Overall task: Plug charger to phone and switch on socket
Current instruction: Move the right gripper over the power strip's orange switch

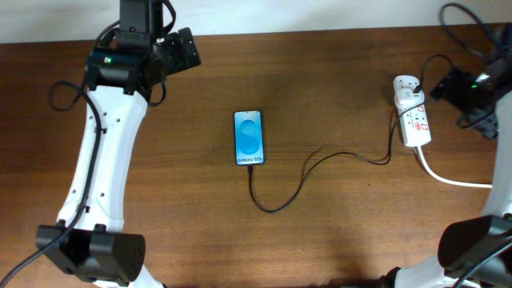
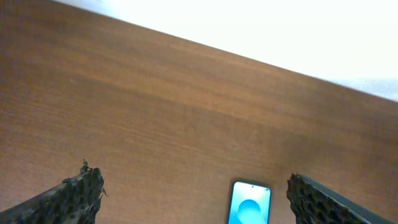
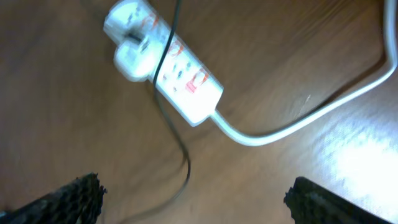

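Observation:
The phone (image 1: pixel 249 138) lies flat at the table's middle, blue screen up; its top shows in the left wrist view (image 2: pixel 250 204). The thin black charger cable (image 1: pixel 320 160) runs from the phone's near end in a loop to the white socket strip (image 1: pixel 413 120) at the right, where a white adapter sits. The strip with red markings also shows in the right wrist view (image 3: pixel 168 59), the cable (image 3: pixel 177 137) crossing it. My left gripper (image 2: pixel 193 196) is open and empty, far left of the phone. My right gripper (image 3: pixel 193 196) is open and empty beside the socket.
The socket's thick white cord (image 1: pixel 452 178) trails to the right edge, also shown in the right wrist view (image 3: pixel 298 121). The brown wooden table (image 1: pixel 336 240) ends at a white wall along the far side. Robot cables (image 1: pixel 468 24) hang at the upper right.

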`<state>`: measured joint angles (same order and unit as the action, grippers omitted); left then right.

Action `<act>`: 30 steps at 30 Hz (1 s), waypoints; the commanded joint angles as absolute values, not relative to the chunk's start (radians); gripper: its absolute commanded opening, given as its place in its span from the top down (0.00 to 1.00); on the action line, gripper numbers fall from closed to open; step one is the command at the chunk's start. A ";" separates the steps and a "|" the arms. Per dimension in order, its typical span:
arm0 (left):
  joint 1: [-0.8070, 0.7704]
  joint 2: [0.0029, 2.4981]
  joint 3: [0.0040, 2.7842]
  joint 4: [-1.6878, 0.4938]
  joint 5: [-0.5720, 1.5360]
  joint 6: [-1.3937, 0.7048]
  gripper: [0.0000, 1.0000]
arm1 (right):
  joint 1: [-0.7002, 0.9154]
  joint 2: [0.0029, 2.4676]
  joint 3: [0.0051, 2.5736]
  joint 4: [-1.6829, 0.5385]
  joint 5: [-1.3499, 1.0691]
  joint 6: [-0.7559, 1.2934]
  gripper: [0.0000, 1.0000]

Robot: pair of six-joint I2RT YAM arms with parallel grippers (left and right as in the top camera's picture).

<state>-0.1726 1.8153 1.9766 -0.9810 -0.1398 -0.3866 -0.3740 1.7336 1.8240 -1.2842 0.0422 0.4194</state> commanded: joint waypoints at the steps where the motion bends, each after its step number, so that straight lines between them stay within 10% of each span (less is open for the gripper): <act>1: -0.174 1.832 1.974 -0.984 -0.151 -0.400 0.01 | -0.452 1.775 1.808 -1.170 0.093 0.423 0.02; 30: -0.174 1.832 1.974 -0.986 -0.151 -0.400 0.01 | -0.498 2.267 1.776 -0.814 -0.080 0.199 0.02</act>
